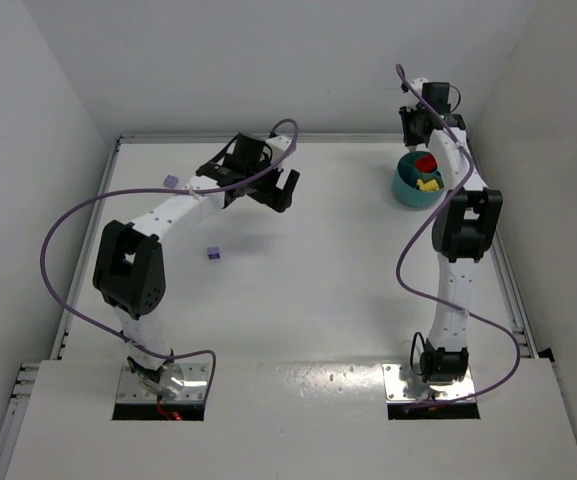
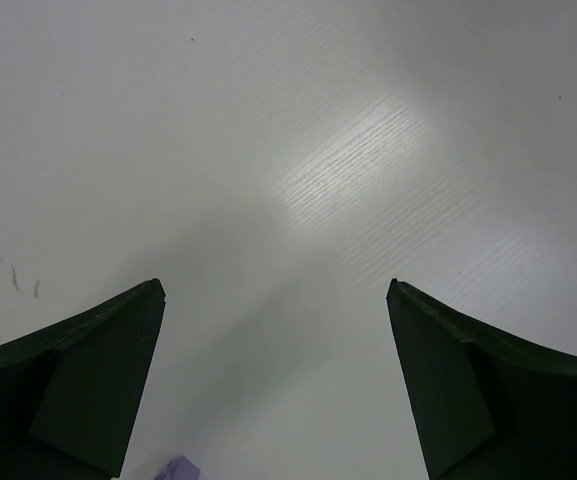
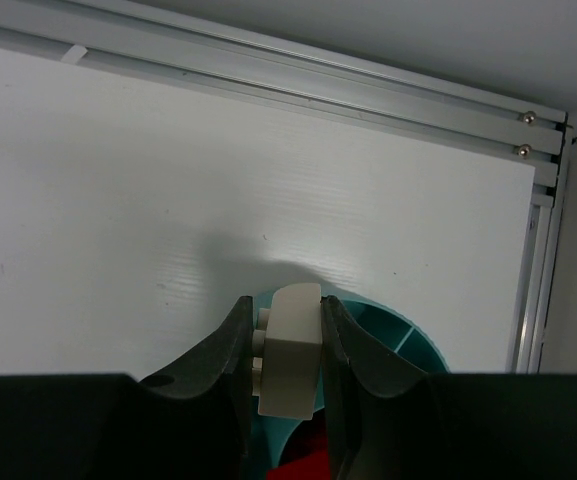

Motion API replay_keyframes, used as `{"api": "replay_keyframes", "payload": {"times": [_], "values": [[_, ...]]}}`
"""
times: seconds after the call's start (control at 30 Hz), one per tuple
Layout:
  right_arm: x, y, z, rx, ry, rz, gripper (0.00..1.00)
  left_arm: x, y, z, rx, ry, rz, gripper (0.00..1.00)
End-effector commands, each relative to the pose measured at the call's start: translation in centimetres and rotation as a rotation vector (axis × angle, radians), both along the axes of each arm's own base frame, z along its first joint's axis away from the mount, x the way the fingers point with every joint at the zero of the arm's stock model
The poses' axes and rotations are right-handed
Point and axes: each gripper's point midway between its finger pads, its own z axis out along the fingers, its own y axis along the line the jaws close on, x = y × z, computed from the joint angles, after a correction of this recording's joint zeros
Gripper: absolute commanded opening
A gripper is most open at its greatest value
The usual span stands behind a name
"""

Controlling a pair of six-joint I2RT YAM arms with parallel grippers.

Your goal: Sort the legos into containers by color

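— Teal dish [image 1: 405, 190], location?
— Upper right of the overhead frame; red bricks [image 1: 425, 163] and yellow bricks [image 1: 429, 184] inside. Right gripper [image 3: 283, 305], over its rim, clamps a cream brick [image 3: 293, 355].
— Left gripper [image 2: 276, 290]?
— Jaws spread, empty. Purple brick [image 1: 214, 253] lies centre-left.

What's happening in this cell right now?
Lego sorting is under way. The right gripper is shut on a cream brick, held above the rim of the teal dish, which already holds a red brick and a yellow brick. The left gripper is open and empty above the table. A purple brick and a second purple brick lie loose on that side.
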Motion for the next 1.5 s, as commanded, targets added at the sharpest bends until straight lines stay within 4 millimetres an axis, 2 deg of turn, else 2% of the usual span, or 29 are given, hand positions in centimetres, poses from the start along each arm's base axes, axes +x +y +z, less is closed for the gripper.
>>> {"api": "replay_keyframes", "payload": {"times": [0.0,0.1,0.3,0.33,0.37,0.53,0.57,0.7,0.83,0.9,0.93,0.97,1.0,1.03,1.1,1.13,1.17,1.2,1.23,1.27,1.3,1.33,1.4,1.43,1.47], "values": [[0.2,-1.4,1.2,-0.035,-0.025,-0.014,0.0,1.1,-0.5,1.5,-0.038,-0.028,0.006,1.0],[0.1,-1.4,0.8,-0.041,-0.015,-0.008,0.01,1.1,-0.5,1.5,-0.038,-0.028,0.006,1.0],[-0.1,-1.4,0.7,-0.041,-0.006,-0.008,0.12,1.2,-0.6,1.3,-0.034,-0.019,0.006,1.0],[-0.1,-1.4,0.7,-0.041,-0.006,-0.008,0.14,1.3,-0.6,1.7,-0.038,-0.028,0.006,1.0],[-0.1,-1.4,0.7,-0.041,-0.006,-0.008,0.21,1.4,-0.7,1.2,-0.034,-0.02,0.006,1.0],[-0.1,-1.4,0.7,-0.041,-0.006,-0.008,0.35,1.1,-1.1,1.2,-0.034,-0.019,-0.003,1.0],[-0.1,-1.4,0.7,-0.041,-0.006,-0.008,0.42,1.1,-1.1,1.2,-0.034,-0.019,-0.003,1.0],[-0.2,-1.4,0.3,-0.041,0.003,-0.007,0.51,1.1,-1.1,1.2,-0.034,-0.019,-0.003,1.0],[-0.3,-1.4,1.4,-0.042,-0.015,-0.008,0.52,1.2,-0.9,1.2,-0.033,-0.018,0.012,1.0],[-0.3,-1.1,2.0,-0.018,-0.028,-0.01,0.52,1.9,0.2,1.7,-0.023,-0.032,0.08,1.0],[-0.1,-0.8,3.4,-0.01,-0.057,0.002,0.52,1.9,0.4,2.1,-0.028,-0.039,0.097,1.0],[0.1,-0.5,3.8,0.007,-0.067,0.005,0.52,2.6,2.0,2.6,-0.032,-0.048,0.15,1.0],[0.2,0.0,5.9,0.025,-0.109,0.032,0.52,2.7,3.4,2.2,-0.015,-0.043,0.201,1.0],[-0.1,0.7,6.6,0.046,-0.111,0.059,0.52,2.5,4.5,2.5,-0.008,-0.042,0.224,1.0],[-0.7,4.4,9.2,0.104,-0.144,0.194,0.52,2.2,7.2,1.3,0.009,0.008,0.221,1.0],[-1.4,5.4,9.5,0.129,-0.132,0.245,0.52,1.0,8.4,0.6,0.034,0.065,0.192,1.0],[-2.1,8.0,10.0,0.202,-0.127,0.337,0.54,0.5,10.0,0.1,0.047,0.092,0.131,1.0],[-2.6,9.7,9.9,0.237,-0.113,0.375,0.57,-0.2,11.2,-0.8,0.066,0.133,0.123,1.0],[-3.7,11.3,10.3,0.284,-0.094,0.438,0.58,-1.0,13.7,-1.1,0.093,0.154,0.125,1.0],[-4.3,12.8,9.6,0.306,-0.066,0.472,0.6,-1.2,14.9,-1.3,0.104,0.155,0.135,1.0],[-4.9,13.7,9.6,0.339,-0.051,0.474,0.62,-2.2,16.5,-2.7,0.137,0.185,0.163,1.0],[-5.6,14.1,8.1,0.366,-0.009,0.489,0.67,-2.0,18.0,-2.8,0.16,0.167,0.21,1.0],[-6.7,16.0,7.9,0.383,0.015,0.519,0.71,-1.4,22.8,-3.1,0.231,0.147,0.398,1.0],[-7.2,16.2,6.9,0.397,0.043,0.525,0.75,-0.8,24.3,-2.5,0.248,0.122,0.475,1.0],[-7.4,16.9,6.9,0.404,0.048,0.531,0.76,0.4,25.8,-2.1,0.235,0.093,0.57,1.0]]}}
